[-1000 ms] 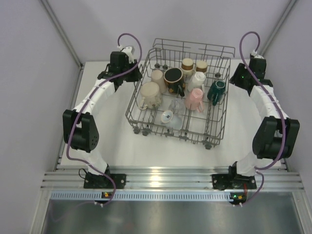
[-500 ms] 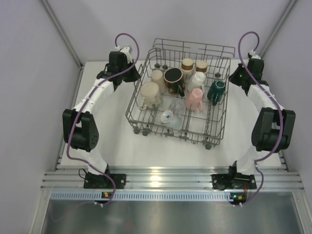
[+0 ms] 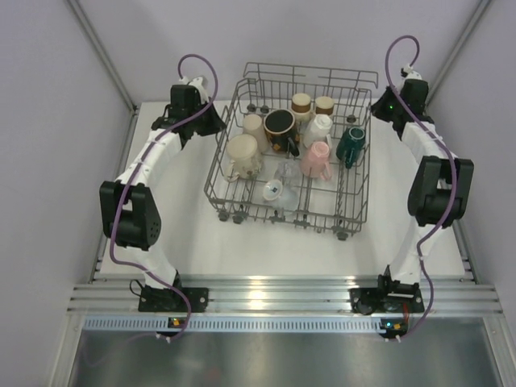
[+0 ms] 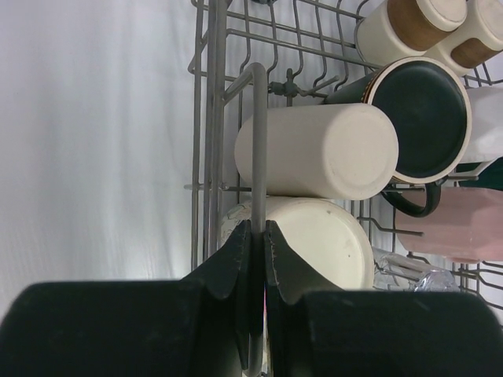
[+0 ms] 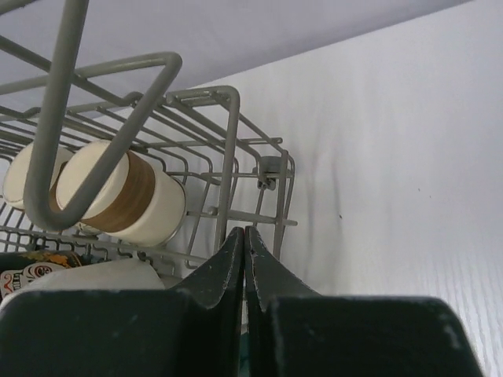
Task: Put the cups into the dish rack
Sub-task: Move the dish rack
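My left gripper (image 4: 257,232) is clenched on a grey upright wire loop at the left side wall of the dish rack (image 3: 219,153), and the wire runs down between my two fingers. My right gripper (image 5: 244,236) is clenched as well, its fingertips pressed flat together just beside the rack's far right corner. I cannot tell whether any wire is caught between them.

The rack is over the far half of the white bench (image 3: 266,250), between my two arms. Inside it, a cream tumbler (image 3: 254,125) stands upside down near the left wall, with a larger cream mug (image 3: 242,153) just on its near side. A black mug with a tan pattern outside sits toward the middle. Two brown-banded cups (image 3: 301,103) stand side by side by the far wall. A pink cup (image 3: 314,157) and a dark green mug (image 3: 351,143) are further to the right.
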You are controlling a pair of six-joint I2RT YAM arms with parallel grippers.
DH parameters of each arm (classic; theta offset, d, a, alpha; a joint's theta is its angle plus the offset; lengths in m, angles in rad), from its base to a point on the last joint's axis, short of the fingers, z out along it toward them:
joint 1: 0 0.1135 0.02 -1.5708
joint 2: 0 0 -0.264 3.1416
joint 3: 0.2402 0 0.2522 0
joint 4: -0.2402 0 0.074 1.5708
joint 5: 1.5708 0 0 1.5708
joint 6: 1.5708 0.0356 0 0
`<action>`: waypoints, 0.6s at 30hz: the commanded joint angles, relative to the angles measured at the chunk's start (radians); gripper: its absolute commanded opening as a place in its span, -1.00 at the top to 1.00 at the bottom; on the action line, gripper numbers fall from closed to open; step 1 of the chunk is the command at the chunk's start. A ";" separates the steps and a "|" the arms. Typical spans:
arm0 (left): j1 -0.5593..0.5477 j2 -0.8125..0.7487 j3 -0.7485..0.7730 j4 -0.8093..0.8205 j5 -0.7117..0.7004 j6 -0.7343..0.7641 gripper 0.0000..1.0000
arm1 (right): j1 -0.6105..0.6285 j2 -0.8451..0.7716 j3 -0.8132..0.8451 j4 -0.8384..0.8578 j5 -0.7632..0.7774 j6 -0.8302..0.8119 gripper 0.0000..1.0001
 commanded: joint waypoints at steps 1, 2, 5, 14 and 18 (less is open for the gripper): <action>-0.010 -0.007 0.023 0.102 0.041 -0.086 1.00 | 0.084 0.060 0.115 0.084 -0.160 0.042 1.00; -0.010 -0.002 0.023 0.109 0.054 -0.096 1.00 | 0.083 0.096 0.133 0.088 -0.180 0.053 1.00; -0.011 0.006 0.007 0.139 0.083 -0.137 1.00 | 0.083 0.188 0.253 0.067 -0.235 0.063 1.00; -0.011 0.018 -0.027 0.255 0.078 -0.232 1.00 | 0.145 0.339 0.514 0.047 -0.255 0.076 1.00; -0.011 0.023 -0.023 0.257 0.060 -0.211 1.00 | 0.147 0.333 0.495 0.061 -0.252 0.073 1.00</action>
